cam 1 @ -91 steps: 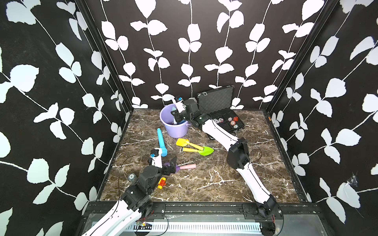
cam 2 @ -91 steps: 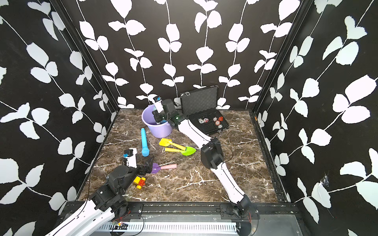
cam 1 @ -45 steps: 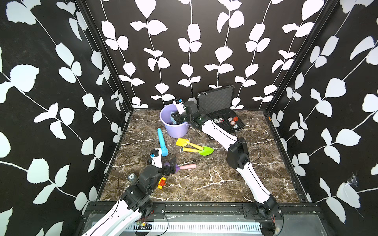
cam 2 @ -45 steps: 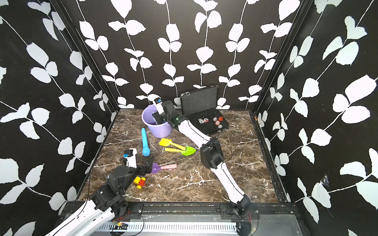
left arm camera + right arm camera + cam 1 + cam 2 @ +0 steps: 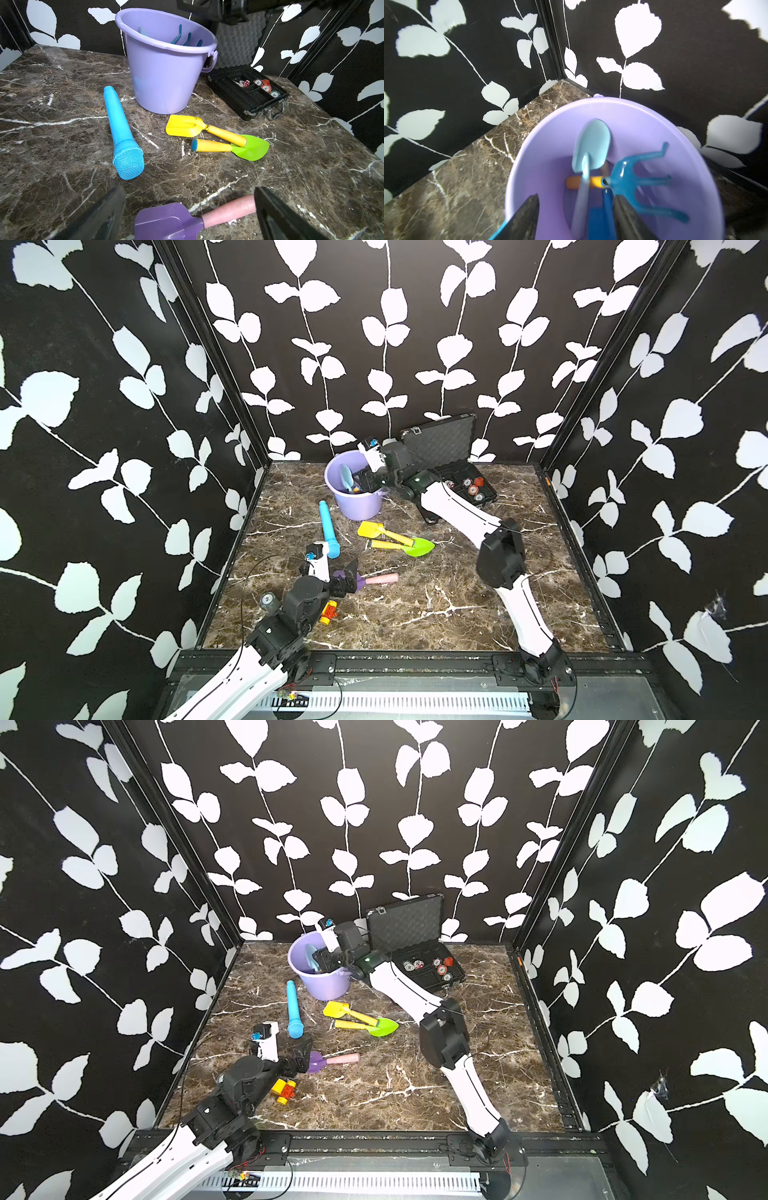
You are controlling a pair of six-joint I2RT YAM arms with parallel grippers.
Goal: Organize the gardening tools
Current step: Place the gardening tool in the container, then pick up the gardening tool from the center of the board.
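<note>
Marble tabletop (image 5: pixel 415 614), walled on three sides and open only at 6 o'clock, where both arms are mounted. Lilac bucket (image 5: pixel 357 506) at 11 o'clock near the back wall, holding a pale-blue scoop (image 5: pixel 591 145), a blue three-pronged fork (image 5: pixel 633 182) and a darker blue tool that is only partly visible. Open black case (image 5: pixel 440 443) of poker chips at 1 o'clock, just beside the bucket. Right gripper (image 5: pixel 576 196) over the bucket mouth, jaws parted. The scoop's handle runs between them, and nothing appears clamped. Blue toy microphone (image 5: pixel 328 526), not a tool, lies along 12-to-6 just left of centre. Yellow spade (image 5: pixel 372 529) and green trowel (image 5: pixel 419 547) at centre, the spade's handle end resting on the trowel's blade. Purple spade (image 5: pixel 170 222) at 7 o'clock, long axis roughly 9-to-3 with the blade toward 9 and the pink handle toward 3. Left gripper (image 5: pixel 189 189), much the nearer arm, is spread wide and empty, with one finger on either side of this spade. In the left wrist view the spade lies more along the closing line than across it, so the wrist probably needs to turn before closing. There is bare marble at 3 and 5 o'clock of the spade. Yellow-and-red toy car (image 5: pixel 328 611) sits near it at 7 o'clock, beside the left arm. The microphone's head is near it at 11 o'clock, on the way to the bucket.
</note>
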